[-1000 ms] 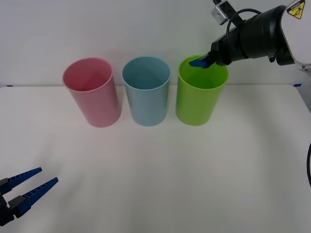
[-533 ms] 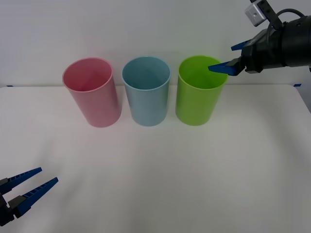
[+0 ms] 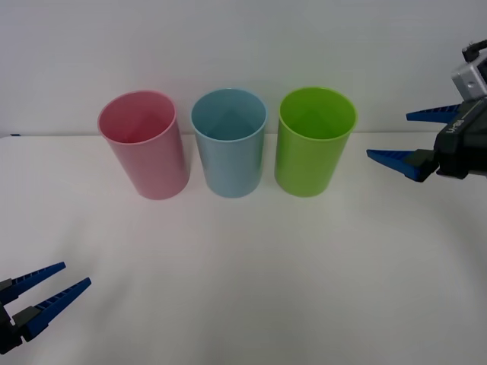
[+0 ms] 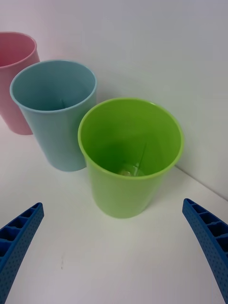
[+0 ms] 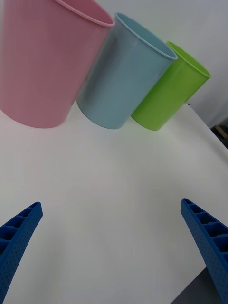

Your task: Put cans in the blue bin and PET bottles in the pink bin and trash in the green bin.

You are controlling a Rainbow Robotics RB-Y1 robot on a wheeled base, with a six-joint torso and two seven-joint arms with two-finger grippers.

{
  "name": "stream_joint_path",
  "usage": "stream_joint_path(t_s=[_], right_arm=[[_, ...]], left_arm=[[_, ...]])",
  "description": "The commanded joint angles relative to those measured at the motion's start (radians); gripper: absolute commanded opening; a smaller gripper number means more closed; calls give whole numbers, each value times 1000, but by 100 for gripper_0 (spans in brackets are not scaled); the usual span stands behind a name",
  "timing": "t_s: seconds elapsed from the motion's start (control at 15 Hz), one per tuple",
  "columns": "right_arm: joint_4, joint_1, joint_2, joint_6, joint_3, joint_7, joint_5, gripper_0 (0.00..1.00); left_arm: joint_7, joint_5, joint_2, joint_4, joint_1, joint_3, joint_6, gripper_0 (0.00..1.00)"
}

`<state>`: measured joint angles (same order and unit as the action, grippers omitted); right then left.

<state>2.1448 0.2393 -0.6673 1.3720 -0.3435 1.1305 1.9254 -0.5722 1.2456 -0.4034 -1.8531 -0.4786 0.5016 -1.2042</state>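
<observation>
Trash [image 4: 127, 169]: small pale wad lying on the floor of the green bin [image 3: 312, 163], seen from the right wrist view looking down into it. It sits near the middle of the bin's bottom, partly washed out by the green cast.

Green bin: upright, rightmost of three in a row at the far side of the counter [image 3: 243, 274]. Blue bin [image 3: 230, 156] just beside it on the left, a narrow gap between. Pink bin [image 3: 148, 160] leftmost, leaning slightly outward in the front view, also just apart from the blue one. All three stand with open mouths up, close to the white wall behind.

Right tool [image 3: 411, 138]: raised above the counter to the right of the green bin, clear of its rim, fingers spread wide and pointing toward the bins. Released, nothing between the fingers. In its wrist view both ribbed blue fingers [image 4: 209, 237] flank the green bin from a distance.

Left tool [image 3: 53, 285]: low at the near left corner of the counter, well apart from the bins, fingers parted and empty, aimed up toward the row.
</observation>
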Motion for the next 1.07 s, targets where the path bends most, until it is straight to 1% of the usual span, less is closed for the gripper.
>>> stream_joint_path(t_s=[0.07, 0.2, 0.4, 0.47, 0.6, 0.67, 0.8, 0.93, 1.0, 1.07], right_arm=[[93, -167, 20, -42, -52, -11, -48, 100], [148, -265, 87, -44, -89, -43, -49, 100], [155, -368, 212, -45, -123, -181, -42, 100], [155, -393, 232, -59, -124, -216, -36, 100], [152, -457, 241, -120, -104, -278, -31, 100], [145, -499, 241, -172, -80, -310, -31, 100], [121, -542, 241, -232, -40, -367, -31, 100], [70, -554, 239, -240, -17, -437, -26, 100], [52, -554, 241, -240, -12, -454, -22, 100], [30, -554, 239, -243, -5, -483, -6, 100]], left_arm=[[0, 0, 0, 0, 0, 0, 0, 100], [0, 0, 0, 0, 0, 0, 0, 100], [0, 0, 0, 0, 0, 0, 0, 100], [0, 0, 0, 0, 0, 0, 0, 100], [0, 0, 0, 0, 0, 0, 0, 100], [0, 0, 0, 0, 0, 0, 0, 100], [0, 0, 0, 0, 0, 0, 0, 100], [0, 0, 0, 0, 0, 0, 0, 100], [0, 0, 0, 0, 0, 0, 0, 100], [0, 0, 0, 0, 0, 0, 0, 100]])
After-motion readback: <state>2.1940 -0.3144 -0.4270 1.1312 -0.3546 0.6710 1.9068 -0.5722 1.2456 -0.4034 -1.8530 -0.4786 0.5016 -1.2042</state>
